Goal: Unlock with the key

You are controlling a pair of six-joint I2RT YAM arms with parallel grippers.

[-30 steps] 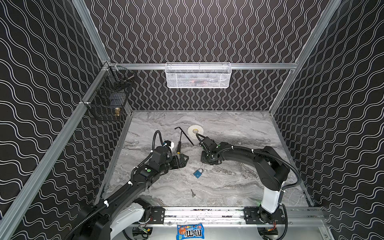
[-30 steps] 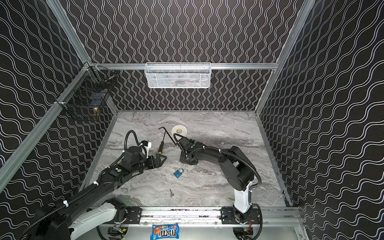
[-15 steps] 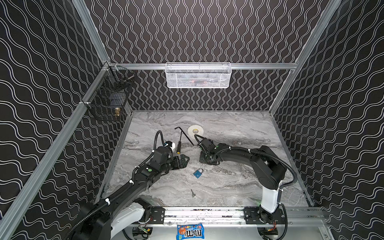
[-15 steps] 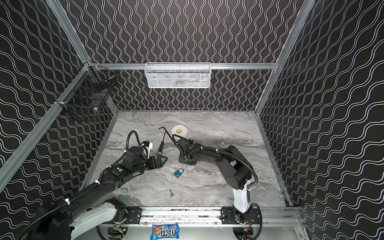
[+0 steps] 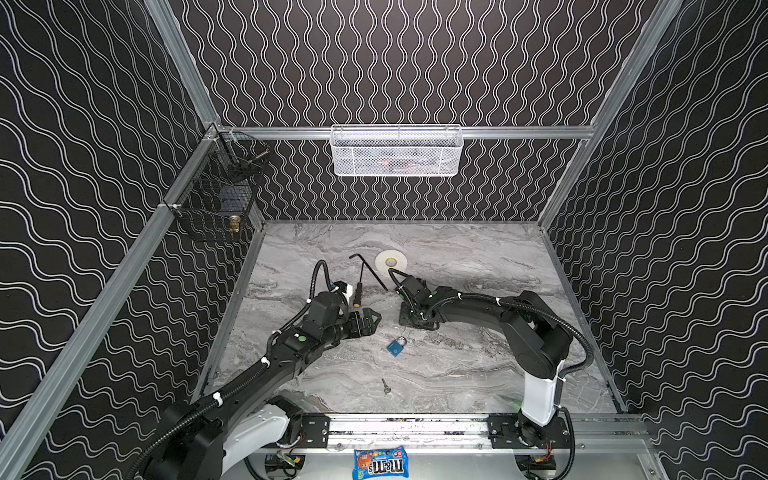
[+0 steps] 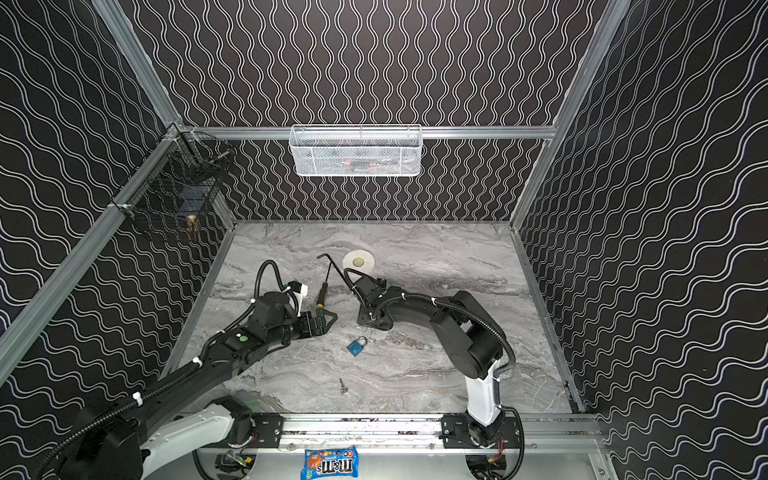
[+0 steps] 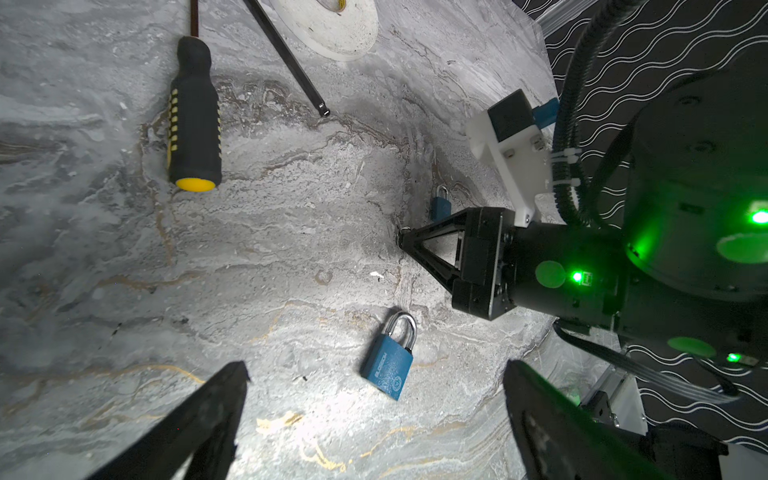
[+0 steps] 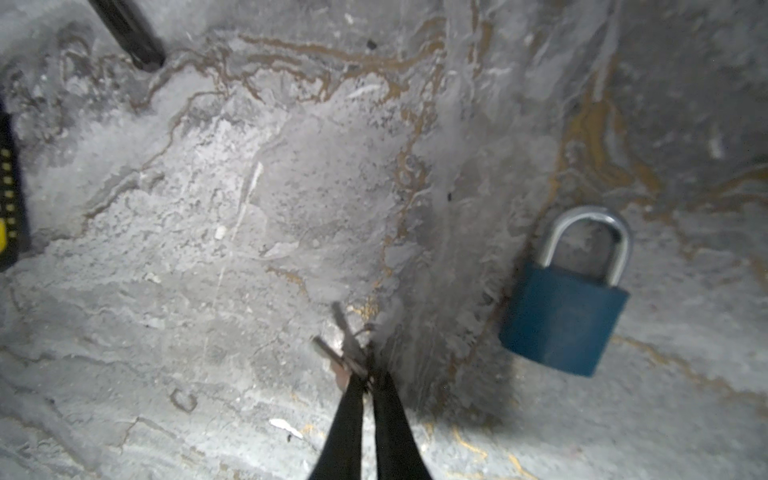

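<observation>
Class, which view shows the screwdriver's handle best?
The left wrist view: the screwdriver handle is large and sharp. Both top views show the screwdriver whole but tiny; the right wrist view catches only its handle's edge.

Our left arm (image 5: 291, 345) is folded, elbow raised back behind its base, forearm reaching down toward the middle, wrist slanting down. The left gripper (image 7: 376, 365) hangs well above the surface, jaws spread wide, holding nothing. Over to our right arm (image 5: 478, 309): upright from the rail, elbow folded, forearm reaching in toward the middle, wrist tipped steeply down. The right gripper (image 8: 368, 380) is down at the surface, fingers (image 8: 349, 415) pinched tight on a small bunch of keys (image 8: 345, 353). The two grippers are near each other but apart.
</observation>
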